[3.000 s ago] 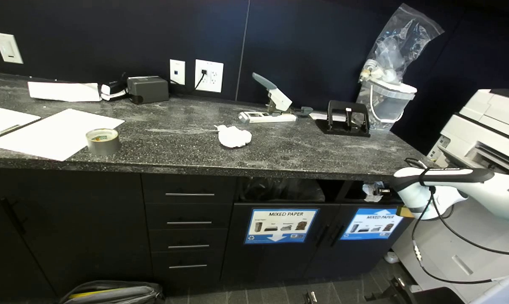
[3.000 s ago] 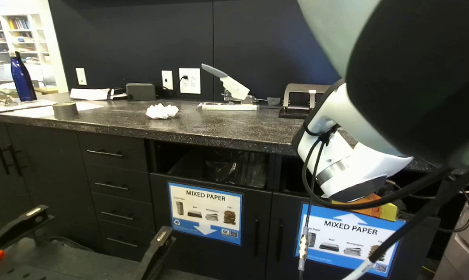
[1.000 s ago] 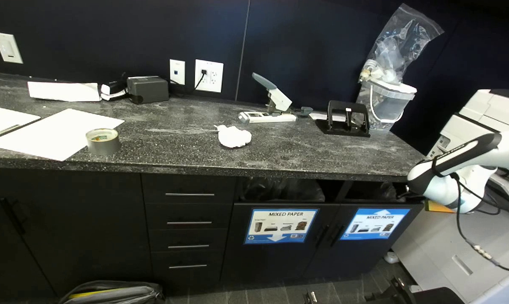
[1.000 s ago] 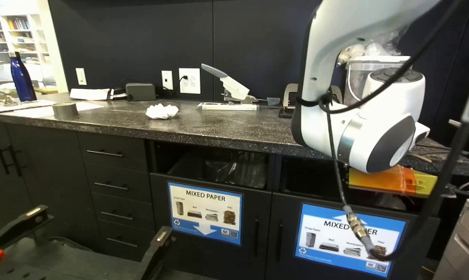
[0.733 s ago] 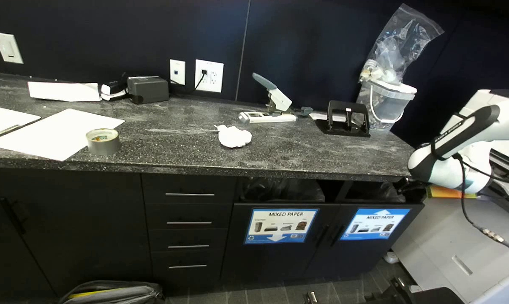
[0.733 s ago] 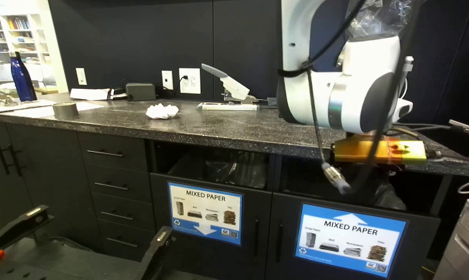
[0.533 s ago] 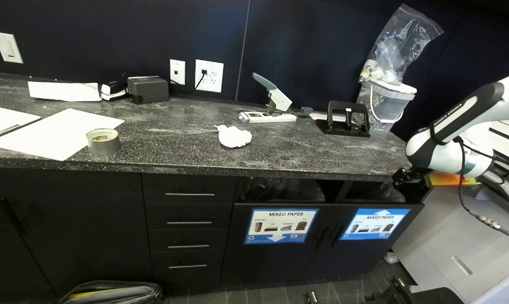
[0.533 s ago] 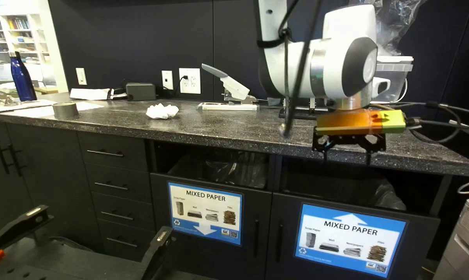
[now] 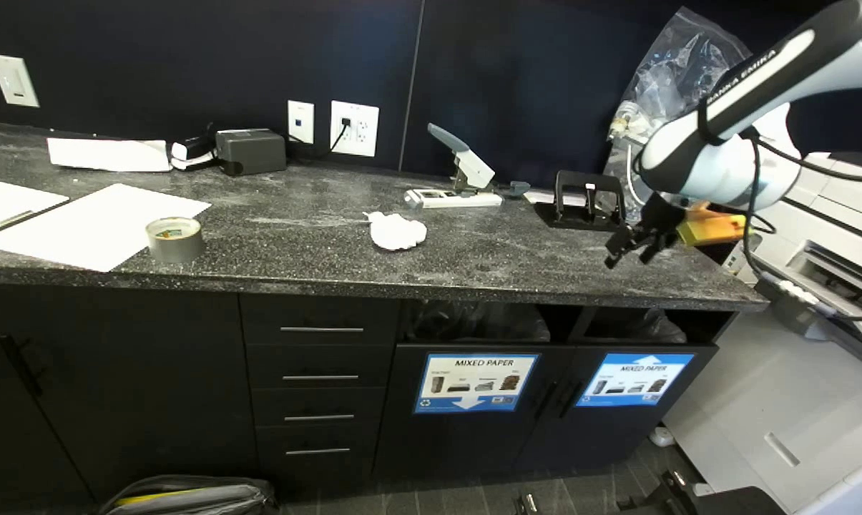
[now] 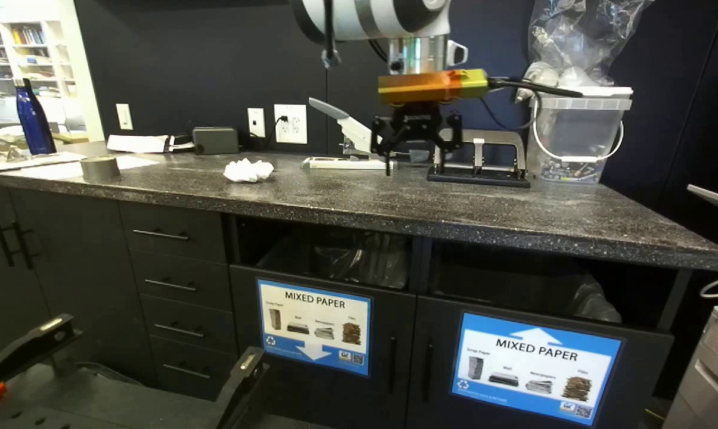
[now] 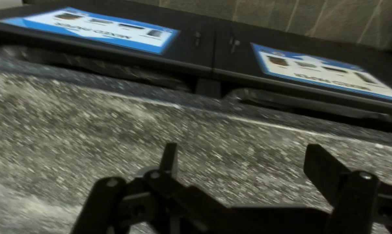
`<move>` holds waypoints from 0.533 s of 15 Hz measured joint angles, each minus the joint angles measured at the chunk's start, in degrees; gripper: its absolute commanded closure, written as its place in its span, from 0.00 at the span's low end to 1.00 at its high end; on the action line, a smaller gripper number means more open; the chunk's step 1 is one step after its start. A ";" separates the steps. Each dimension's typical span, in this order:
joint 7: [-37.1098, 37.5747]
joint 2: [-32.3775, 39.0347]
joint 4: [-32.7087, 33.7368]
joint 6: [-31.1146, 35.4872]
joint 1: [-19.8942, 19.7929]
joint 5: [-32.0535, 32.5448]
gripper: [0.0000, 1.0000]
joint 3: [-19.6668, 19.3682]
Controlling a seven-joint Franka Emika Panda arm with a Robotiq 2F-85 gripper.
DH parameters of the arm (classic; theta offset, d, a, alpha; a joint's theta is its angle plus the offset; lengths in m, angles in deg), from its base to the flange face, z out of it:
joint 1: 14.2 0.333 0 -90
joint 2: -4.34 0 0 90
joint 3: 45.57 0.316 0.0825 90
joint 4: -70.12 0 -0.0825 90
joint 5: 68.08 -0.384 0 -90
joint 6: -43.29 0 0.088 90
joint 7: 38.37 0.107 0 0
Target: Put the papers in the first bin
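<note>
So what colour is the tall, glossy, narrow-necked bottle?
The bottle is deep blue, seen best in an exterior view.

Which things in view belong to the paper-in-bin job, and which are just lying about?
Job: crumpled white paper; hand, open; up-arrow bin, probably the "first" (can't rule out the down-arrow bin).

Just lying about: stapler; hole punch; roll of tape; flat white sheet; clear bucket; blue bottle.

Free room above surface [image 10: 311,193] leftward from hand [image 11: 241,149] to paper wad [image 10: 248,171], far side obstructed by stapler [image 9: 475,172], hole punch [image 10: 478,176] and bucket [image 10: 578,126]
</note>
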 measured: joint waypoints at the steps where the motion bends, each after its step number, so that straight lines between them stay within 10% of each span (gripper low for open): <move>1: -1.95 -1.50 0.04 -2.41 1.88 -2.62 0.00 1.34; 8: -12.10 -0.92 5.50 -11.14 15.04 -12.36 0.00 2.68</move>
